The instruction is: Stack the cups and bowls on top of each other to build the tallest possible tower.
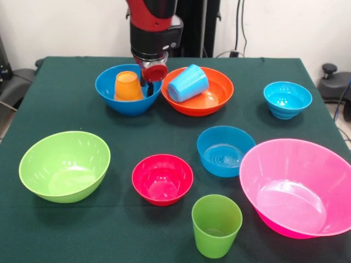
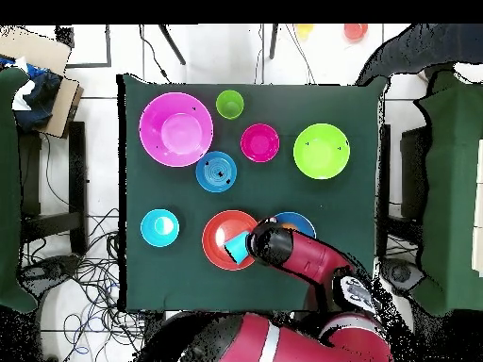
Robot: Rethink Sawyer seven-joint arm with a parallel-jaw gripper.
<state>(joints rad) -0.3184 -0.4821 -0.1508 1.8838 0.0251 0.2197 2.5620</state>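
My gripper reaches down into the large blue bowl, beside the wide orange bowl at the far side. It is open. An orange cup stands upside down in the large blue bowl. A light blue cup lies on its side in the orange bowl. A green cup stands upright at the near edge. In the overhead view the arm covers most of the large blue bowl. The light blue cup shows in the orange bowl.
A lime green bowl sits near left, a small red bowl in the middle, and a medium blue bowl beside a large pink bowl near right. A small turquoise bowl sits far right. All rest upright on the green tablecloth.
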